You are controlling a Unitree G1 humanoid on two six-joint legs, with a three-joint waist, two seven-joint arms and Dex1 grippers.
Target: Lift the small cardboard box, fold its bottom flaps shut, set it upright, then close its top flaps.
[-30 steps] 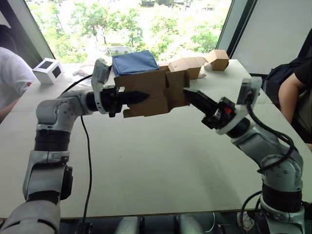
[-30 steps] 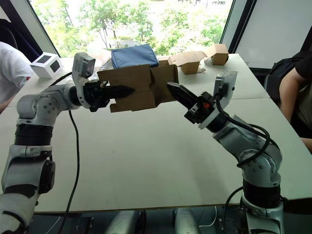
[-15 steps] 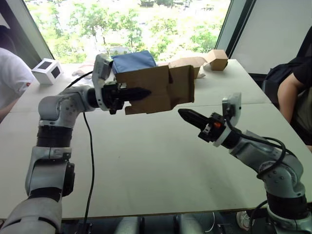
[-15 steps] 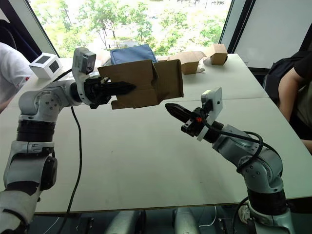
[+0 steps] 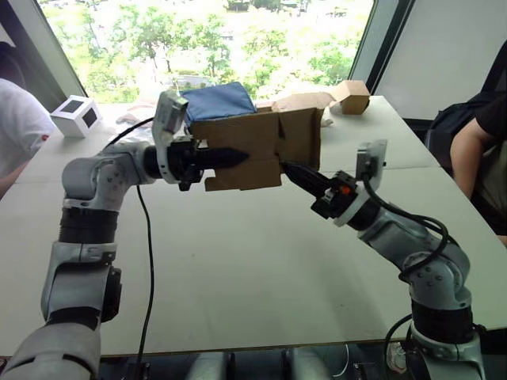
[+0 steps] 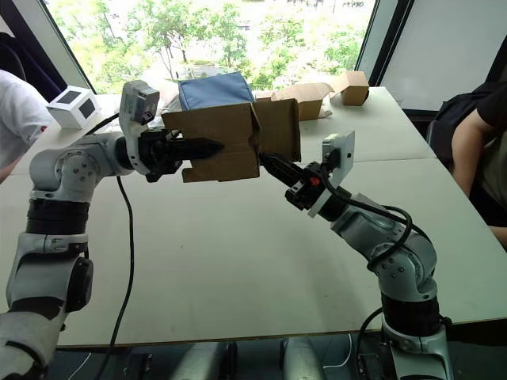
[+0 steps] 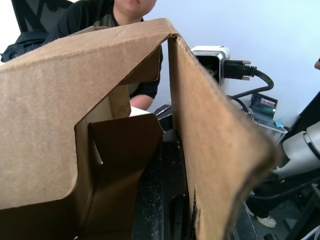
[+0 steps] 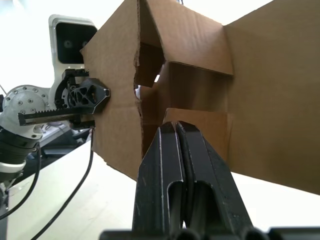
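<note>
I hold the small cardboard box (image 5: 252, 150), plain brown and unprinted, in the air above the white table (image 5: 238, 261), my left gripper (image 5: 230, 157) clamped on its side wall. My right gripper (image 5: 295, 172), fingers pressed together and empty, pokes at the box's lower right edge beneath an unfolded flap (image 5: 299, 136). Bare tabletop lies under the box; a blue bag (image 5: 219, 100) sits just behind it.
</note>
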